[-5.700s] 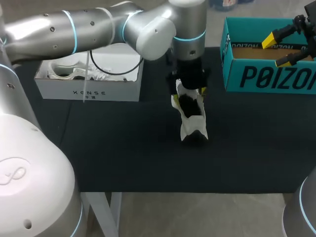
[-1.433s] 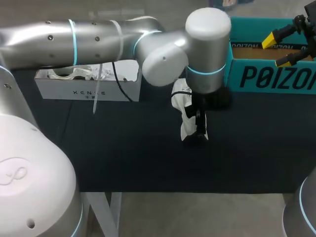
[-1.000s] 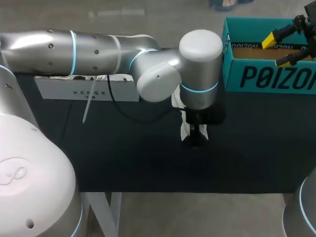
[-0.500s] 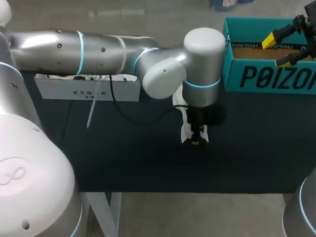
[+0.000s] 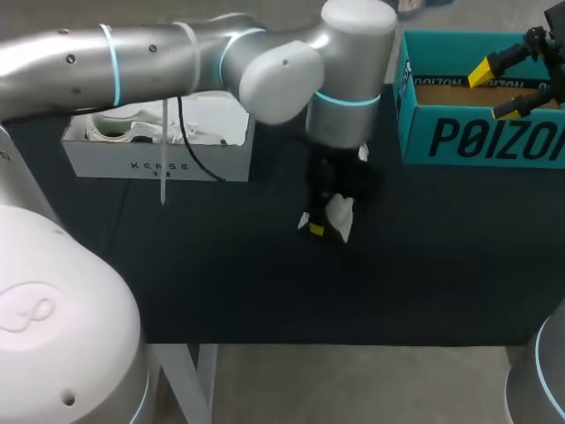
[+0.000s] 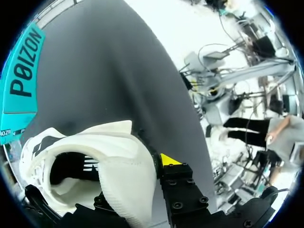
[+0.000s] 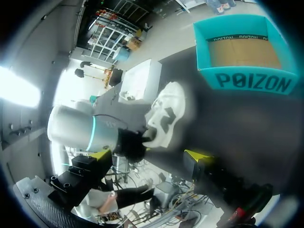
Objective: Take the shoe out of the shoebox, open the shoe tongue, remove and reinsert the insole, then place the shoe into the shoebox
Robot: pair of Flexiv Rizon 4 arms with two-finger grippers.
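Shoe — upright on the bench half a second ago — now hangs tilted above it, clamped in the left claw, probably bound for the white shoebox, while the right claw hovers open over the teal one.

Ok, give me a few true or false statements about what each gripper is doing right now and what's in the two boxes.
1. The left gripper is shut on the white shoe. True.
2. The right gripper is clamped on the rim of the teal box. False: its yellow tips stand apart above the box, with nothing between them.
3. A shoe lies in the teal box. False: only the box's bare brown floor shows, and the shoe is out over the black table.
4. The white box has something white inside it. True.
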